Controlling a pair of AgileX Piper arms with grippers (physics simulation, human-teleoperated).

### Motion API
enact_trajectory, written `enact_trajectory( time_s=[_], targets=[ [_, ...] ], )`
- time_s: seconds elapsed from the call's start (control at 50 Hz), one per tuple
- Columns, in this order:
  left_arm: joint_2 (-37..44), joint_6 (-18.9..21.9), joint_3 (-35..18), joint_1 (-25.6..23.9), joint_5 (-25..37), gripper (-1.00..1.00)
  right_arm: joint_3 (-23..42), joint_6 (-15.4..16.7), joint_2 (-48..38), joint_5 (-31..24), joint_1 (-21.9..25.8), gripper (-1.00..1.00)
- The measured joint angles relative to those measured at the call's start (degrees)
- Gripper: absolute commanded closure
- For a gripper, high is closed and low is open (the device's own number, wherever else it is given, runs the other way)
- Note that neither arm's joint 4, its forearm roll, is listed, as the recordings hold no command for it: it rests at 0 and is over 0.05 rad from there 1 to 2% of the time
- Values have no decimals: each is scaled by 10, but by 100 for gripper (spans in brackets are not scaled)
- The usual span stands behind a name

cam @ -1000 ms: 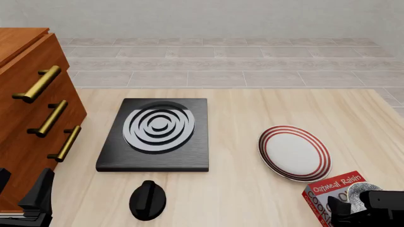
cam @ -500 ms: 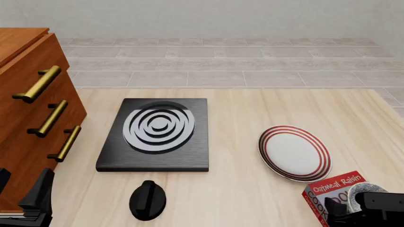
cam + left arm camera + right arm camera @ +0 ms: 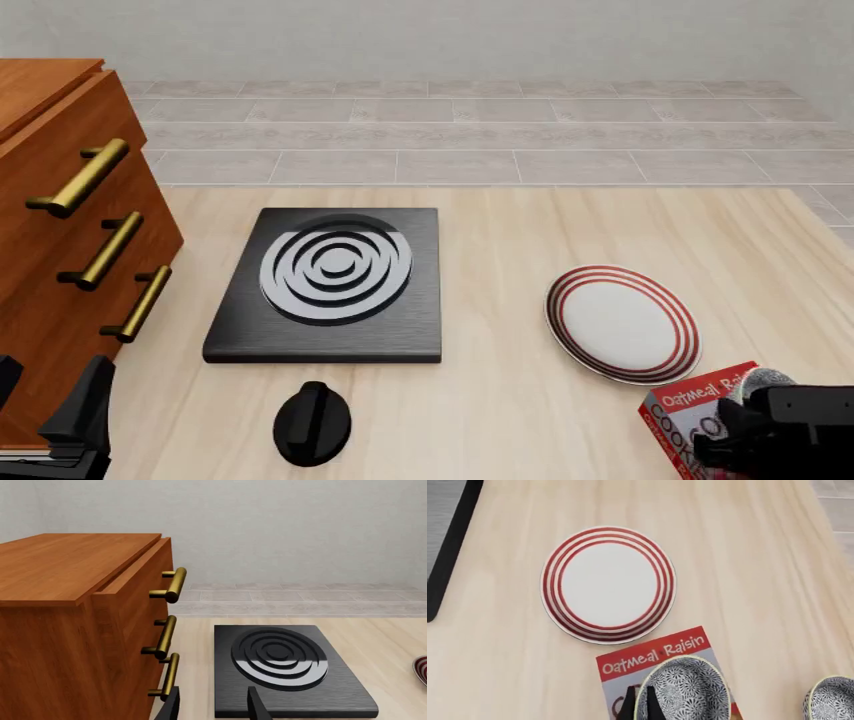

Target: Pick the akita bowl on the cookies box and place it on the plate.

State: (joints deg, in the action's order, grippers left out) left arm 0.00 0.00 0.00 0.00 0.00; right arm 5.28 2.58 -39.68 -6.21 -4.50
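The akita bowl [image 3: 684,690] is lifted a little above the cookies box [image 3: 650,657], just beside the plate [image 3: 607,584]. I am holding the bowl's rim in my right gripper. My left gripper [image 3: 212,705] is hanging open near the black slab [image 3: 287,667].

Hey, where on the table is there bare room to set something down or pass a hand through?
Bare wood lies between the black slab and the plate, beyond both toward the table's far edge, and between the black knob and the cookies box. It is crowded at the near right, where the right gripper, akita bowl and a second bowl cluster.
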Motion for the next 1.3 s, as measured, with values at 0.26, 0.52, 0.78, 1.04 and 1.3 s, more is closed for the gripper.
enact_trajectory(
  time_s=[0.26,0.52,0.78,1.04,1.3],
  targets=[
    [0,0,0,0,0,-100,104,79,20,-78,7,100],
    [0,0,0,0,0,-100,181,140,7,-106,22,100],
    [0,0,0,0,0,-100,204,172,-57,-64,42,100],
    [0,0,0,0,0,-100,218,201,-123,-20,56,100],
    [0,0,0,0,0,-100,229,240,-170,0,61,100]
  ],
)
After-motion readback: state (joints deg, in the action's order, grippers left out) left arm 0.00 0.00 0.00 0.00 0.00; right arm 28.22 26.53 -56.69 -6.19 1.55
